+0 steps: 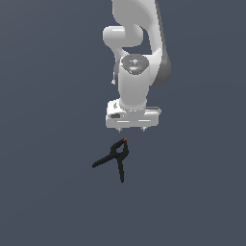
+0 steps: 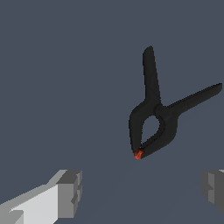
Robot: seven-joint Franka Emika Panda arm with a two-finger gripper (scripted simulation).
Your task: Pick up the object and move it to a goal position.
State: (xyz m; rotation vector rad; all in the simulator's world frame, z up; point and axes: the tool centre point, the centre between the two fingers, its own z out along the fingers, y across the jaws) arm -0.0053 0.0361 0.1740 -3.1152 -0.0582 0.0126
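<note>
**Mia:** When you look from the outside camera, where is the clamp (image 1: 116, 157)?

**Sam:** It lies flat on the dark gray floor (image 1: 48, 192). It is just below the robot's gripper (image 1: 131, 130) in that picture, a little toward the exterior view's left.

**Mia:** Is the gripper touching it?

**Sam:** No. There is a small gap between them. Nothing is in the gripper.

**Mia:** What does the clamp look like?

**Sam:** It is small and black. It has two thin handles that spread apart like a letter V. One handle points toward the exterior view's left, and the other points down the picture. The mouth end makes a loop, and it has a tiny red tip (image 1: 125, 140). The red tip points up toward the gripper.

**Mia:** Can the wrist camera see it too?

**Sam:** Yes. The clamp (image 2: 153, 118) looks much bigger there. You can see the hole in the loop and the red tip (image 2: 138, 154) very well.

**Mia:** Are the gripper's jaws open or closed?

**Sam:** They are spread wide. In the wrist view, one gray finger (image 2: 70, 192) sits at one edge and the other finger (image 2: 213, 188) sits far away at the other edge. The clamp is not between them. Its red tip is the part nearest to them.

**Mia:** And the arm?

**Sam:** The white arm (image 1: 137, 53) hangs down from above, and the gripper points down at the floor.
</note>
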